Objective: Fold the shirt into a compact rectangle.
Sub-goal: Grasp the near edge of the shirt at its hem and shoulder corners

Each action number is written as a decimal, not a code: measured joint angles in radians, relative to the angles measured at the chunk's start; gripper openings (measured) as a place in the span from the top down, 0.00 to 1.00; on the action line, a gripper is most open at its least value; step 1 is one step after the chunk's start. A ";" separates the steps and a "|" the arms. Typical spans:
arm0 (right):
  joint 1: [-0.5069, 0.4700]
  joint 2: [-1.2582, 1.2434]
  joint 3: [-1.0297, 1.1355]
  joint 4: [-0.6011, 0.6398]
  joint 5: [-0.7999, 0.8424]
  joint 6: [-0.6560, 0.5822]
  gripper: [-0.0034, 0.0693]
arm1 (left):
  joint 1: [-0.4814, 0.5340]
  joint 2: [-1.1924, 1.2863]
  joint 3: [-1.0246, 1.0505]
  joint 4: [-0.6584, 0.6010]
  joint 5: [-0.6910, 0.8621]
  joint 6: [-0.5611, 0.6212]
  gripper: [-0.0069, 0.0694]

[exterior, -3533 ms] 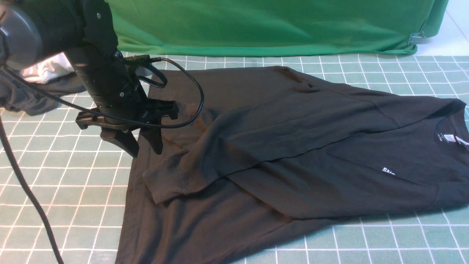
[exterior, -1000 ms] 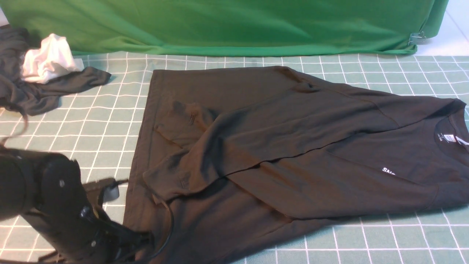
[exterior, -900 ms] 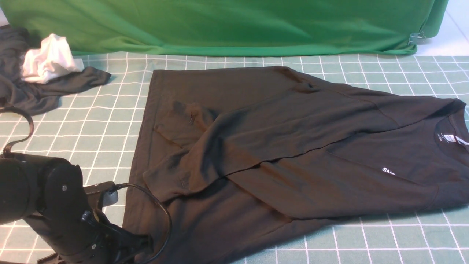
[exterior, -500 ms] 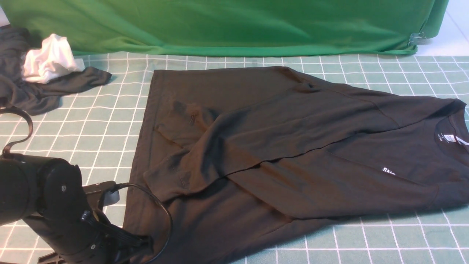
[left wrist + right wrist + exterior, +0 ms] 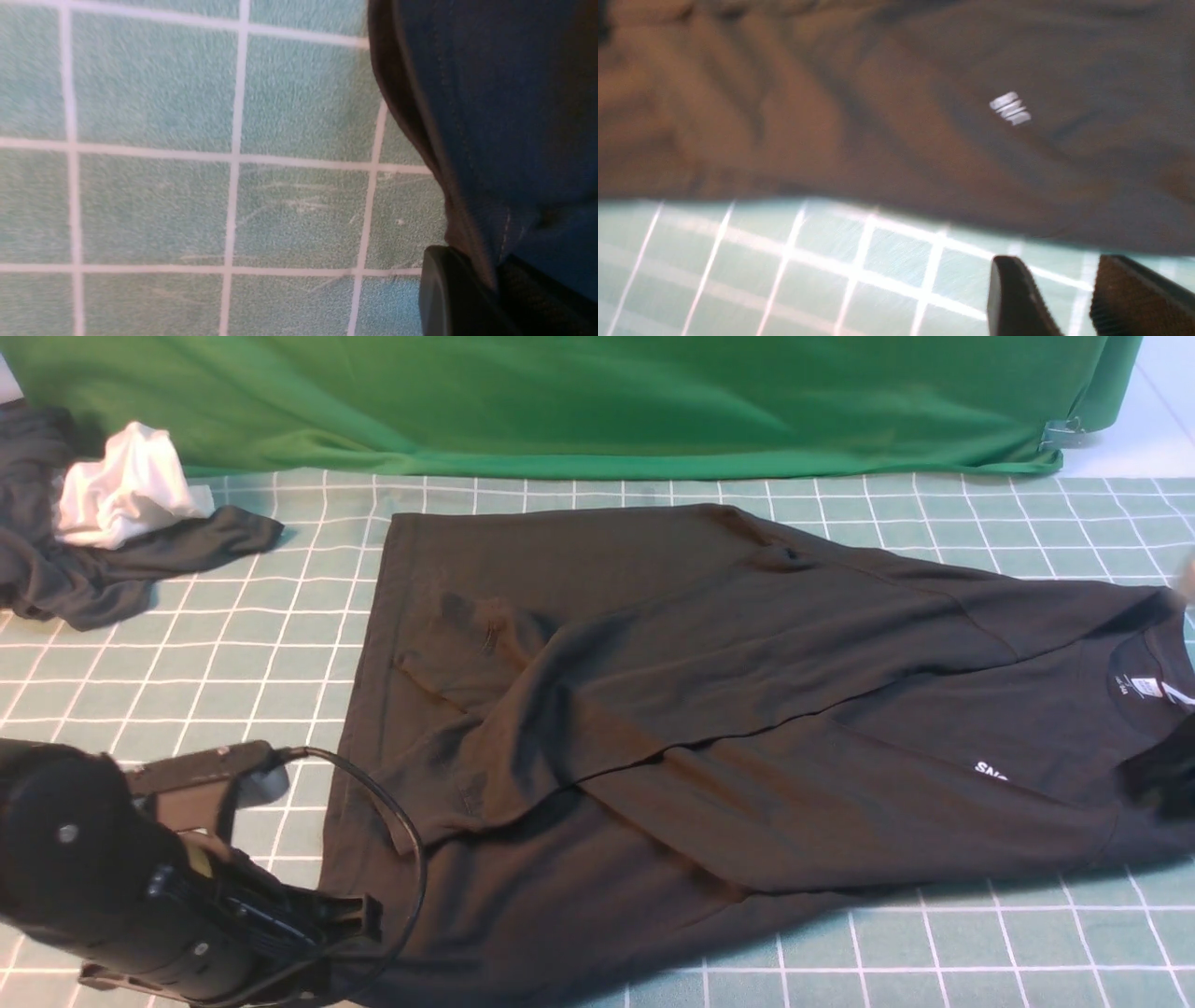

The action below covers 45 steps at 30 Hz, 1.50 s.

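Front overview; wrist close-ups of shirt (image 5: 653, 644)

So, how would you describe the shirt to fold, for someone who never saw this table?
Start at the green curtain behind the checked mat. Before it, across the middle, lies the big black shirt, collar to the right. Unlike the crumpled grey garment at far left, it has small white chest lettering.
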 joint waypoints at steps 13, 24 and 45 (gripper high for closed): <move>0.395 0.375 -0.001 -0.439 -0.100 0.131 0.17 | 0.000 -0.037 0.001 0.131 0.032 -0.050 0.89; 0.399 0.535 -0.001 -0.707 -0.063 0.247 0.26 | 0.000 -0.037 0.001 0.135 0.032 -0.055 0.89; 0.399 0.651 -0.005 -0.855 -0.032 0.359 0.47 | 0.000 -0.037 0.001 0.149 0.004 -0.034 0.89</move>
